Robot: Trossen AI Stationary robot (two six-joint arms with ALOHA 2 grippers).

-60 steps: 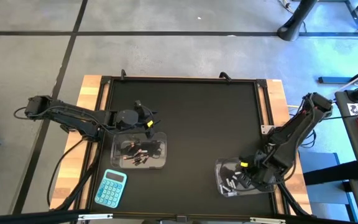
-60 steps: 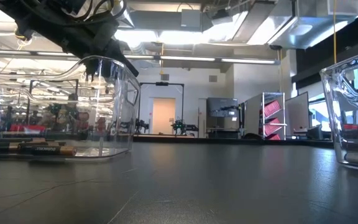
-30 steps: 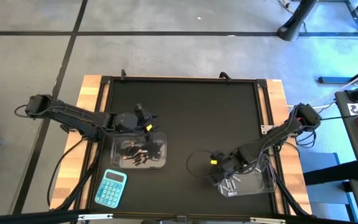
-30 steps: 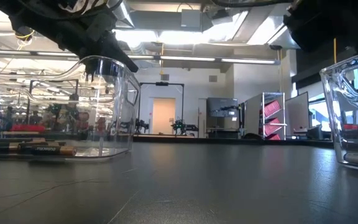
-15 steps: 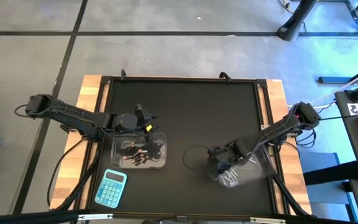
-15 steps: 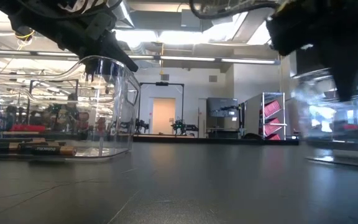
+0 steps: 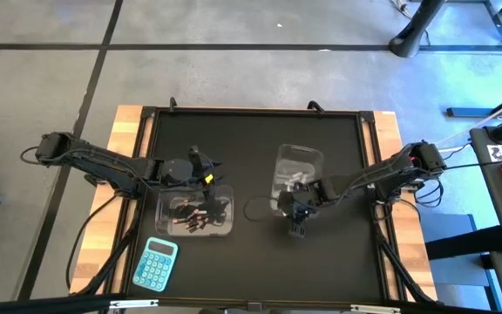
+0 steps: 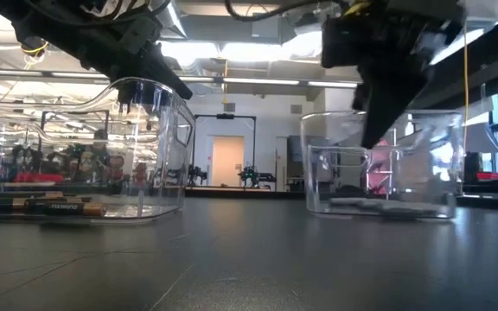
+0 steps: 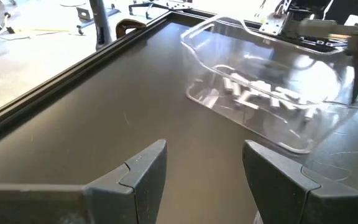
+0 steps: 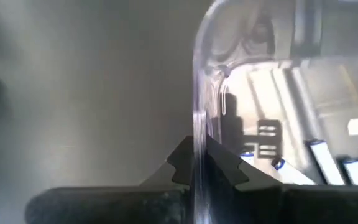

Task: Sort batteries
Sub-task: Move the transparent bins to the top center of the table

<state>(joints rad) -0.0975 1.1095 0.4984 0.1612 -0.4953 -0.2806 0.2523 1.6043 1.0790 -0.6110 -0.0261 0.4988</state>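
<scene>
Batteries (image 8: 54, 207) in left tub, dark, faint unreadable label, right gripper (image 10: 196, 167) pinching tub wall (image 10: 199, 93)

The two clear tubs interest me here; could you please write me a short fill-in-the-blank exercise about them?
1. The right tool is shut on the ___ of the tub of silvery batteries.
2. The left tool, fingers open, is beside the tub of ___ batteries.
3. The calculator is ___ in colour.

Missing words: wall; dark; blue
</scene>
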